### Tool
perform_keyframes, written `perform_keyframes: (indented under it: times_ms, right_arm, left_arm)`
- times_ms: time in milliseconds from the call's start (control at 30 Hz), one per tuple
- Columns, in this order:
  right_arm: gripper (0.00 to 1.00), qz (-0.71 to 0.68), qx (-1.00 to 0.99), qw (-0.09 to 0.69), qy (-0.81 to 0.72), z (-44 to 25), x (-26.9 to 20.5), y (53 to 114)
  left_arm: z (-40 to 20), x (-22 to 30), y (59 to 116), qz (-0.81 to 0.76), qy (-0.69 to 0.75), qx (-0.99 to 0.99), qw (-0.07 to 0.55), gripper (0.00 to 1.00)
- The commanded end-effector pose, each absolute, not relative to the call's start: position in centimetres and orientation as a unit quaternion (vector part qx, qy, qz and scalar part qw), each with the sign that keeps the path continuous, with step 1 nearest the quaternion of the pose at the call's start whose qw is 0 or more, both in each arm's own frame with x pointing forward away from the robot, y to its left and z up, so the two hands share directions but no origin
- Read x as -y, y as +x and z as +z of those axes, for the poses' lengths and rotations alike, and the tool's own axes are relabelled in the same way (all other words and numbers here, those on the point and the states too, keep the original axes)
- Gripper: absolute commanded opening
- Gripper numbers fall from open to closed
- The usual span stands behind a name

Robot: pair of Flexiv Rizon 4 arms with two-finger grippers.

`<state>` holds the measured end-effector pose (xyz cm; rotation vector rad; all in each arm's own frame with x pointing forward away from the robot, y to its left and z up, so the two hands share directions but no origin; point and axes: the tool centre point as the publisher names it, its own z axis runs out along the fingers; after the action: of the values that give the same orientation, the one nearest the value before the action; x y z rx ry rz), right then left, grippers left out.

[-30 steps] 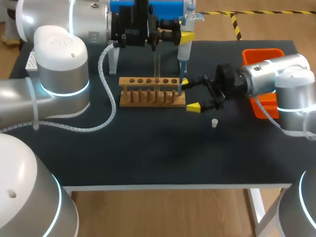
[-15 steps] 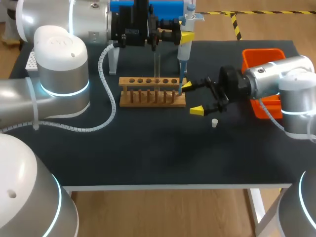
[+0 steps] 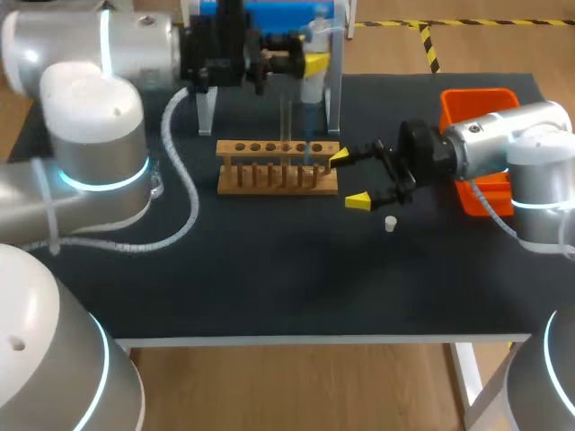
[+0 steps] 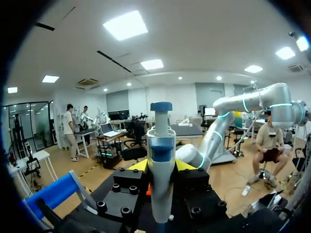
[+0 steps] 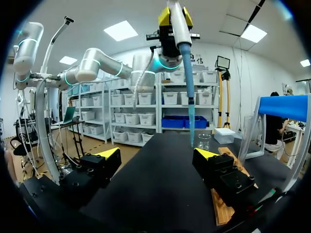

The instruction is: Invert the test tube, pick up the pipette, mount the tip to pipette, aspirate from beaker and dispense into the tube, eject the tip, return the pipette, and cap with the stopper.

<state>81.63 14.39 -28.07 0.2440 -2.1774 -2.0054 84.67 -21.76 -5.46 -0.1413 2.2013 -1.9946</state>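
Head view takes in the whole table (image 3: 269, 269). The left hand (image 3: 310, 67) is up at the far side, just in front of the blue stand (image 3: 269, 11), and carries the pipette (image 3: 313, 90) upright over the wooden rack (image 3: 260, 146). A clear tube (image 3: 286, 121) stands upright in the rack, beside the pipette's lower end. Whether that end touches the rack cannot be told from here. The right hand (image 3: 349, 179) lies low just off the rack's right end, its fingers spread wide and nothing between them. A small white stopper (image 3: 390, 224) sits alone on the table near that hand, and an orange bin (image 3: 476, 97) stands at the far right behind the right arm.

Left wrist view alone shows the grip. The two yellow tips press against the pipette's white barrel from either side, so the left hand is pinching it, with the blue plunger button and a blue band rising above the fingers.

Right wrist view alone shows the pipette from below. Its long blue tip (image 5: 189, 97) is mounted and tapers to a fine point that hangs above the dark table. A small clear beaker (image 5: 204, 141) stands on the table farther ahead. This view also confirms that the right hand's fingers are apart and empty, and the rack's wooden edge lies beside one of them.
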Motion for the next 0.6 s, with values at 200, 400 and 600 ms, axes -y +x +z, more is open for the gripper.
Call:
perform_keyframes:
  times_ms: [200, 400, 600]
  right_arm:
    - [1.0, -0.671, 0.732, 0.085, 0.082, -28.0, -14.3, 81.5]
    - [1.0, -0.671, 0.732, 0.085, 0.082, -28.0, -14.3, 81.5]
    - [1.0, -0.671, 0.732, 0.085, 0.082, -28.0, -14.3, 81.5]
  left_arm:
    - [-6.9, 10.4, 83.1, -0.668, -0.085, -0.732, 0.105, 0.0]
    - [-7.1, 5.8, 84.8, -0.665, -0.093, -0.733, 0.109, 0.0]
    - [-7.3, 1.8, 86.8, -0.667, -0.106, -0.732, 0.096, 0.0]
